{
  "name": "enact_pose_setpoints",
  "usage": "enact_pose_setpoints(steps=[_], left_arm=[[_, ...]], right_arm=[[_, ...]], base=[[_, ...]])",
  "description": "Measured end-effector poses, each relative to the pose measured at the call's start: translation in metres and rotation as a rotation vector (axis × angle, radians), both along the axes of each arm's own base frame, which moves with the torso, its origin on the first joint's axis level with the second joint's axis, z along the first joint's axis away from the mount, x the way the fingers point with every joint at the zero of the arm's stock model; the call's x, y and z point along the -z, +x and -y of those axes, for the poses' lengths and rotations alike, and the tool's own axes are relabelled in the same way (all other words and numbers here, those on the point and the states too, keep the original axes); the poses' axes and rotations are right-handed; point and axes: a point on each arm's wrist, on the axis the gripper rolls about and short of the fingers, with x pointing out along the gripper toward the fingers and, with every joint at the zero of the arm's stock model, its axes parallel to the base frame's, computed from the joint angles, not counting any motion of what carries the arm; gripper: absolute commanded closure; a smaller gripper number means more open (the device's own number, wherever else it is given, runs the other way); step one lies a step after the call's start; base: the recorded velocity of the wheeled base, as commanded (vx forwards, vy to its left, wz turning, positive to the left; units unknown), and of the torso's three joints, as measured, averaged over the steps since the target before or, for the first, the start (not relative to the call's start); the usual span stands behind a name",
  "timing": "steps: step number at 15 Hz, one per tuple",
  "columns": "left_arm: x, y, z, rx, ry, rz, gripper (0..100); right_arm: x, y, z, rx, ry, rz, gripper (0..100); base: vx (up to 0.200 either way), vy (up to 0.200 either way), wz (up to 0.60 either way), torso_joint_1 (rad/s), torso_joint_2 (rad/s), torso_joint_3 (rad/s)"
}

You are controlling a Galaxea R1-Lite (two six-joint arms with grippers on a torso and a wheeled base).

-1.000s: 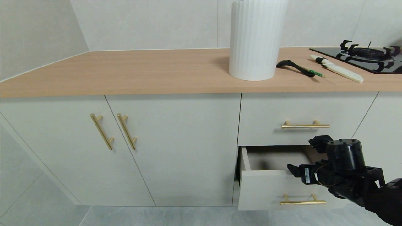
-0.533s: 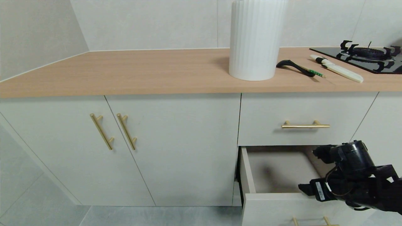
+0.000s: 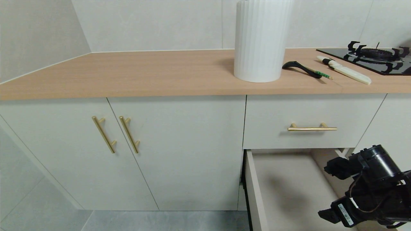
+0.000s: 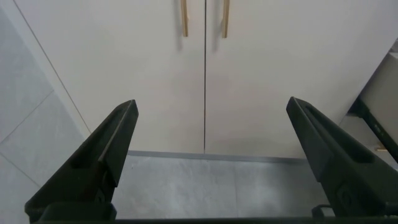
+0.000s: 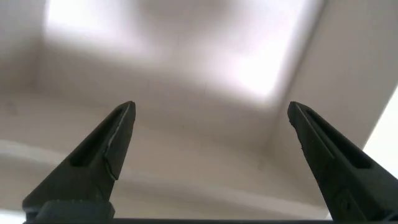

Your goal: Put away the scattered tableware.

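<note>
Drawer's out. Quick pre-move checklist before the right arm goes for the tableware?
1. Lower drawer open: ok.
2. Room in it: ok, bare floor shows.
3. Right hand open, holding nothing: ok.
4. Left hand open: ok.
5. Black ladle and white knife within reach on the countertop: cannot tell.
6. Tableware stowed: not ok, both lie beside the white container.

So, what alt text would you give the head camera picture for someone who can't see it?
A lower kitchen drawer is wide open, with the robot's open right hand over its right side. On the wooden counter above lie a black ladle and a white knife, beside a tall white ribbed container.
</note>
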Motion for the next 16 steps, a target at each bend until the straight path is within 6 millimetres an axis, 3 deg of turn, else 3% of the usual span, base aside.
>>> enact_pose_setpoints(steps=[5, 9, 16], left_arm=[[0.000, 0.000, 0.000, 0.000, 0.000, 0.000, 0], [0.000, 0.000, 0.000, 0.000, 0.000, 0.000, 0], [0.000, 0.000, 0.000, 0.000, 0.000, 0.000, 0]], right_arm=[[0.001, -0.002, 0.000, -0.008, -0.005, -0.015, 0], [0.020, -0.019, -0.009, -0.081, -0.094, -0.233, 0], [0.025, -0.018, -0.017, -0.100, -0.110, -0.254, 0]], base=[[0.000, 0.000, 0.00, 0.000, 0.00, 0.000], [0.000, 0.000, 0.00, 0.000, 0.00, 0.000], [0.000, 0.000, 0.00, 0.000, 0.00, 0.000]])
